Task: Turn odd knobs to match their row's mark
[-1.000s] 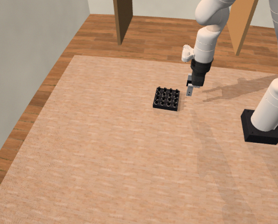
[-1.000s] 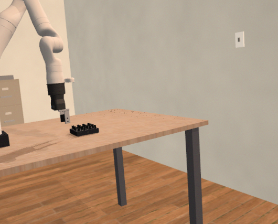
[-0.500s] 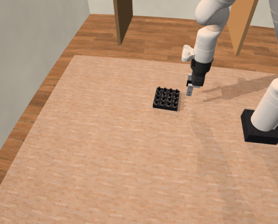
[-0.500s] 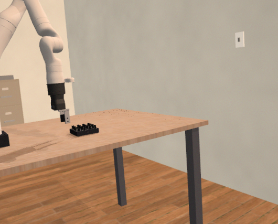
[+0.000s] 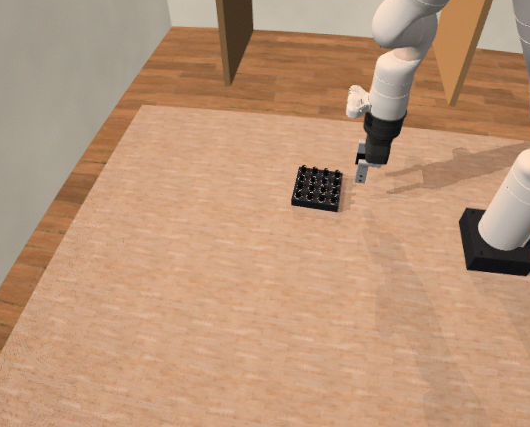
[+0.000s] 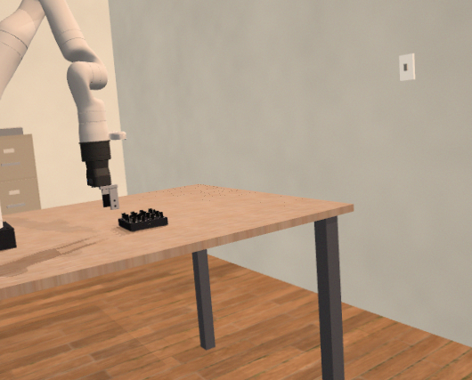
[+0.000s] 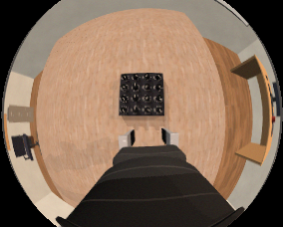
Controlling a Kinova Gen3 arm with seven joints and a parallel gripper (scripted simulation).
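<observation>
Knob box [image 5: 315,206] [image 6: 143,226] [image 7: 141,113] stands flat on the bench [image 5: 205,296] [image 6: 249,214] [image 7: 90,100], apart from the jaws. In the top view it lies left of them and somewhat lower in the frame; in the exterior view, lower right; in the wrist view, directly above, its centre slightly left of the gap. Jaws raised above bench level, wide open, nothing held. Only one arm is present to serve the box. Box outline is near square, with no clear long axis; its edges run nearly square to the wrist frame, and the gap spans sideways. Socket side, and hence front, cannot be confirmed; white lines on the knobs [image 5: 311,189] [image 6: 150,212] [image 7: 146,87] are too small to read. Approach judged to require travel towards upper wrist frame, then descent.
</observation>
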